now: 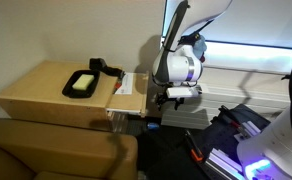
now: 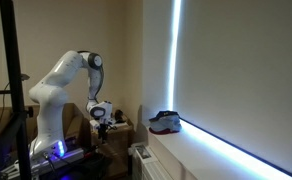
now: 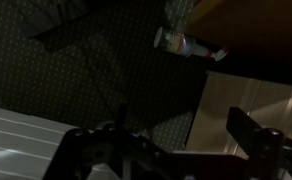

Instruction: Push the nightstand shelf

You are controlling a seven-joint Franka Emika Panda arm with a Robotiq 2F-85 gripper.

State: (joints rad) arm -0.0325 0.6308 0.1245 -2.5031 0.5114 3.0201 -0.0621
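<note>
Pushing the shelf [image 1: 129, 100] home calls for flat, square contact, so we check the layout first. The shelf stands drawn out from the side of the desk [image 1: 36, 90], below its wide top and facing the arm [image 1: 181, 62]. A small white and red item [image 1: 126, 84] lies on the shelf. A black tray [image 1: 86, 82] sits on the desk top, well apart from the work. The fingers [image 1: 176, 97] hang just beside the free edge of the shelf, at about its height; we cannot tell whether they touch it. In the wrist view the fingers [image 3: 252, 138] are spread, with nothing between them.

We judge that the shelf is not yet pushed in. We recommend the following:

1. Set the fingers level with the edge of the board, neither above nor below it, so that they cannot ride over it or slip under.
2. Meet the edge near its middle. An off-centre push may skew the board in its guides and jam it.
3. Drive straight toward the desk, along the line of travel, slowly and evenly.
4. Watch the item on the shelf; a jolt may shift it, or the desk front may sweep it off.
</note>
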